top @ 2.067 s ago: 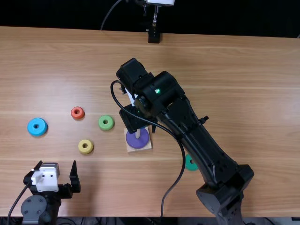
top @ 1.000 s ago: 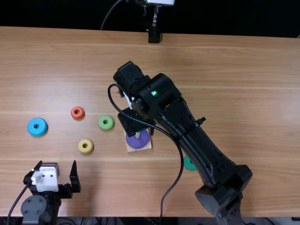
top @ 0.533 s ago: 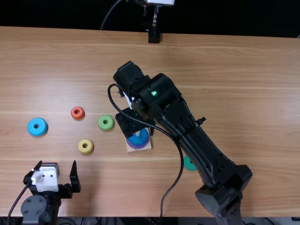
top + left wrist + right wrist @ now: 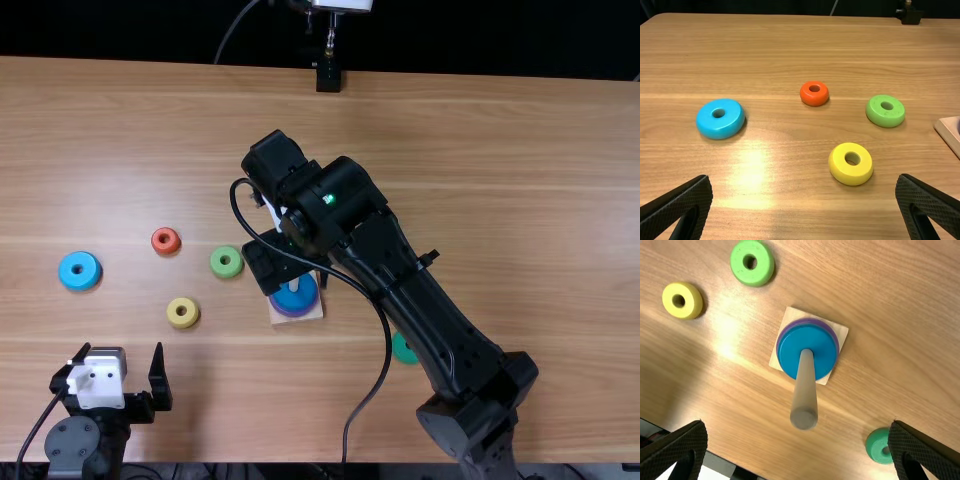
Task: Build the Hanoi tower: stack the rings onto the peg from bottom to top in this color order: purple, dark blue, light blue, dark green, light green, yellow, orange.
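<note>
If I swing my right hand sideways before lifting it well clear, a finger could catch the peg and tip or drag the wooden base, since the tip shows between my fingers. The dark blue ring lies around the peg over the purple ring, looking flat enough, so I judge that layer done and a retreat in order.

The light blue ring should come next, and it waits at the left of the tabletop, well apart from the peg and nearer my left arm. Should I send the right arm over low, it might brush the yellow ring or the light green ring; sending both arms at once risks a clash. Grabbing the dark green ring because it is handier would break the color order. The orange ring, last of all, lies beyond the yellow one.

As for my pose, the right arm leans in from the near right, across the middle, its hand pitched down over the peg, fingers spread wide with nothing between them but that peg tip. My left hand hangs at the near left, also wide and empty, pointing toward the loose rings.
</note>
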Controlling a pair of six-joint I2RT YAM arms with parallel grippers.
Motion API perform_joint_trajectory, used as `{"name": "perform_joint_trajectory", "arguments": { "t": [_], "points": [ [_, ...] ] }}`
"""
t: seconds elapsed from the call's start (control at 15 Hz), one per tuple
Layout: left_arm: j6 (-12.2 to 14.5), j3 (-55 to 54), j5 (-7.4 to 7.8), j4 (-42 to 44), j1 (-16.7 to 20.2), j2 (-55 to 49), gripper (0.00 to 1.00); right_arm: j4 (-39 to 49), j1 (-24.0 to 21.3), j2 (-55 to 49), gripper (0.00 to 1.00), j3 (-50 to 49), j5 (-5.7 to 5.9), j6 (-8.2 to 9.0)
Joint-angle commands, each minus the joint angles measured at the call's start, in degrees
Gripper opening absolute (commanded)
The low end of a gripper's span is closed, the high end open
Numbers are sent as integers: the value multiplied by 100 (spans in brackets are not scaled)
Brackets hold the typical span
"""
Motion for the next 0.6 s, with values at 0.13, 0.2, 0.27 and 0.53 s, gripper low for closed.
{"name": "perform_joint_trajectory", "arguments": {
  "t": [0.13,0.2,0.27,0.53],
  "points": [
    [9,-665,-39,-376,-8,-36,100,302,-567,-384,100,-130,30,1],
    [9,-665,-39,-376,-8,-36,100,376,-698,-691,100,-402,20,-20],
    [9,-665,-39,-386,-8,-36,100,608,-848,-973,100,-789,20,-83],
    [9,-665,-39,-376,-8,-36,100,2601,-1683,-2511,100,-2907,30,-93]
  ]
}}
